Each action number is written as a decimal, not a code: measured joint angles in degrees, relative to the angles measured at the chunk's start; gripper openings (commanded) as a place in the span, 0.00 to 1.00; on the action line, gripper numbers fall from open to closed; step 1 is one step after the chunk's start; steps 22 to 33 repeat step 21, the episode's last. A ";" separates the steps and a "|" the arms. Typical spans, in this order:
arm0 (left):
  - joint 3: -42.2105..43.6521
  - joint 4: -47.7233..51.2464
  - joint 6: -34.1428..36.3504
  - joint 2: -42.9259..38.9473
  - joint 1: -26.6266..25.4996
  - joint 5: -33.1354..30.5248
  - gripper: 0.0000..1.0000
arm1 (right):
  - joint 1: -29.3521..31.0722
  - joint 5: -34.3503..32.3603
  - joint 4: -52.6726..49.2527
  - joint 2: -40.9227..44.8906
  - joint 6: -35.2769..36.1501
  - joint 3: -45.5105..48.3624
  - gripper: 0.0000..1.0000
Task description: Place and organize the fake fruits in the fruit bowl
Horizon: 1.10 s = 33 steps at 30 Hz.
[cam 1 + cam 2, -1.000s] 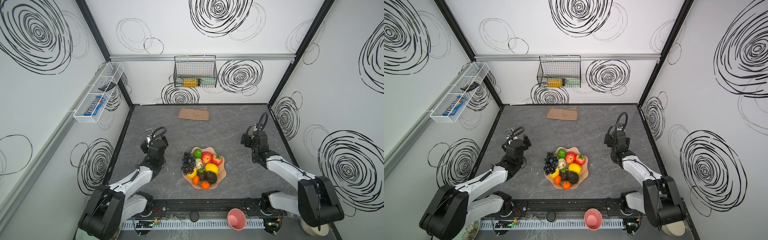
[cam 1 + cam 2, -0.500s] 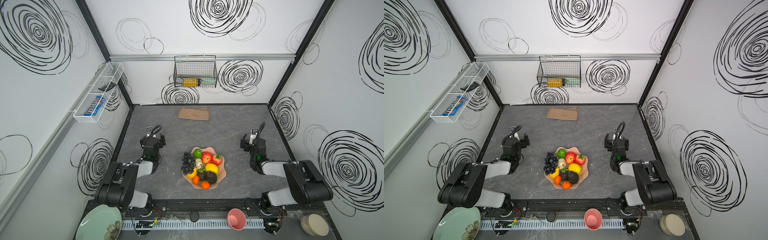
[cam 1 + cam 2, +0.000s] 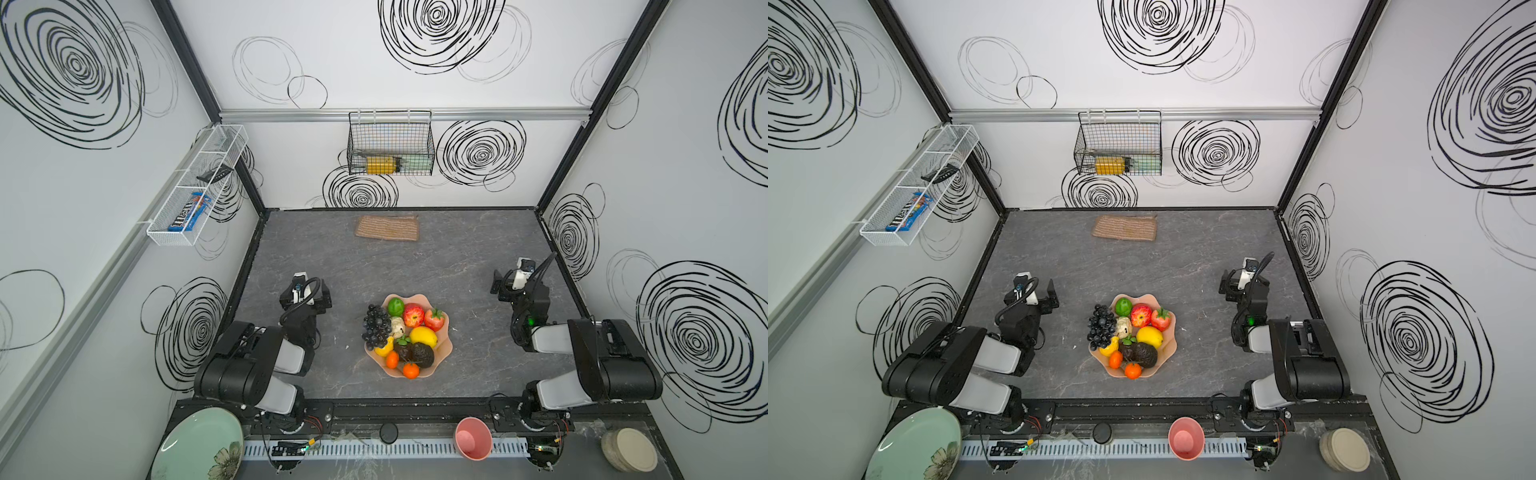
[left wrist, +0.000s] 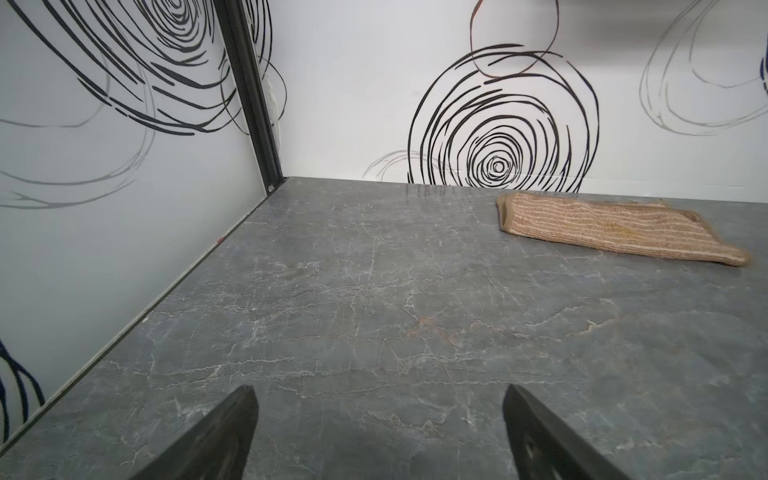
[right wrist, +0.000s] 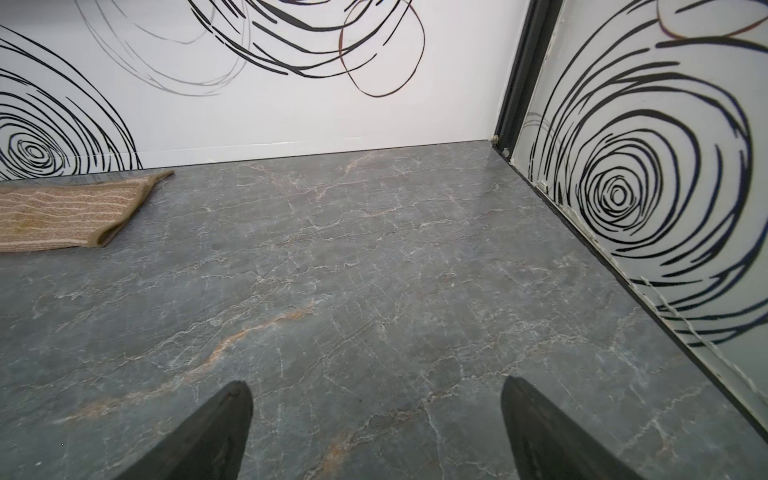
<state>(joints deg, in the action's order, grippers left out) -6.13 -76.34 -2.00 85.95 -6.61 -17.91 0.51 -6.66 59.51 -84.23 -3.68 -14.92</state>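
Fruit bowl point(image 3: 443, 348) point(image 3: 1168, 351): both top views only

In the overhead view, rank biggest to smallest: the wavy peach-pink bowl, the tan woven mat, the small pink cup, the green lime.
Largest: wavy peach-pink bowl.
Next, unranked: tan woven mat and small pink cup look alike, and the cup is nearer the camera.
Smallest: green lime.

My left arm point(image 3: 249, 357) and right arm point(image 3: 598, 357) sit folded, elbows tucked. My left gripper point(image 4: 379, 388) and right gripper point(image 5: 376, 381) both gape wide, holding nothing.
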 measured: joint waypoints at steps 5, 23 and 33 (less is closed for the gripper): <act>-2.19 -1.77 0.24 -0.02 0.02 0.17 0.96 | 0.22 0.04 0.37 0.00 -0.13 0.00 0.97; -2.23 -1.73 0.55 -0.02 0.02 0.74 0.96 | 0.28 0.04 0.42 -0.17 -0.13 0.00 0.97; -2.23 -1.73 0.55 -0.02 0.02 0.74 0.96 | 0.28 0.04 0.42 -0.17 -0.13 0.00 0.97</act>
